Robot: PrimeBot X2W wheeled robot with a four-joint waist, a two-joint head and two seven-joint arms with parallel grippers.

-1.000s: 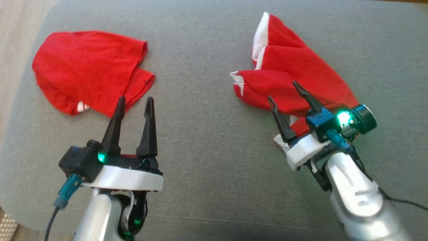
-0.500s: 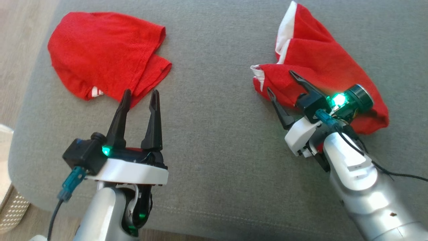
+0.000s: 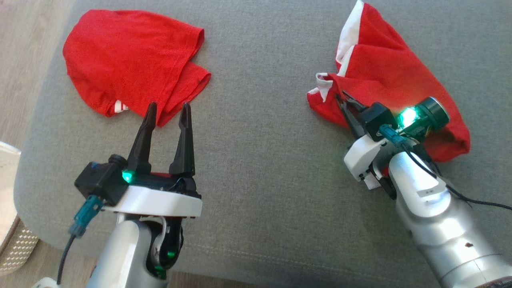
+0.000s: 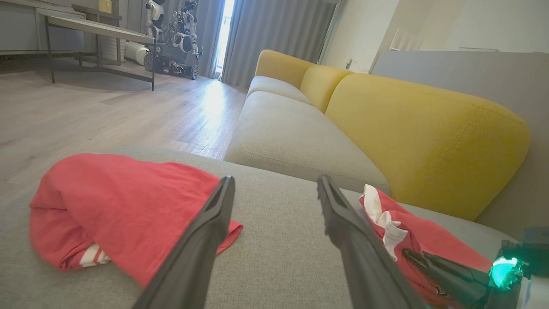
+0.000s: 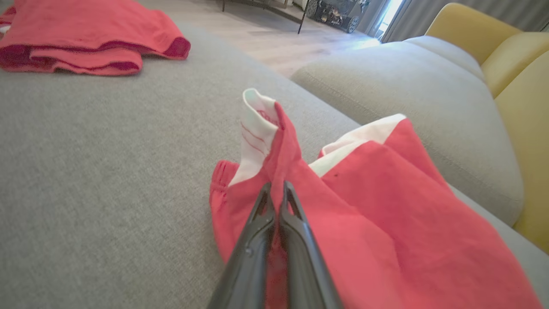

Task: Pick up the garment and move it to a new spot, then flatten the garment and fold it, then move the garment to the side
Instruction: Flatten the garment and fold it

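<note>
The garment (image 3: 384, 76), red with white trim, lies crumpled at the right of the grey cushion (image 3: 260, 160). My right gripper (image 3: 341, 97) is shut on a raised fold at the garment's near-left edge, beside the white trim. In the right wrist view the two fingers (image 5: 276, 185) pinch the red cloth (image 5: 386, 206) between them. My left gripper (image 3: 169, 107) stands open with nothing in it, its tips just short of a second red garment (image 3: 128, 56). The left wrist view shows its fingers (image 4: 274, 180) spread above the cushion, with the held garment (image 4: 411, 236) at the right.
The second red garment (image 4: 116, 201) lies folded over at the cushion's left. Wooden floor (image 3: 24, 40) runs along the left edge, with a pale perforated basket (image 3: 12, 240) at the lower left. A yellow sofa back (image 4: 420, 128) rises behind the cushion.
My right gripper has moved forward onto the garment's edge and shut on a fold of it. The left gripper stays open. The head camera has shifted.
</note>
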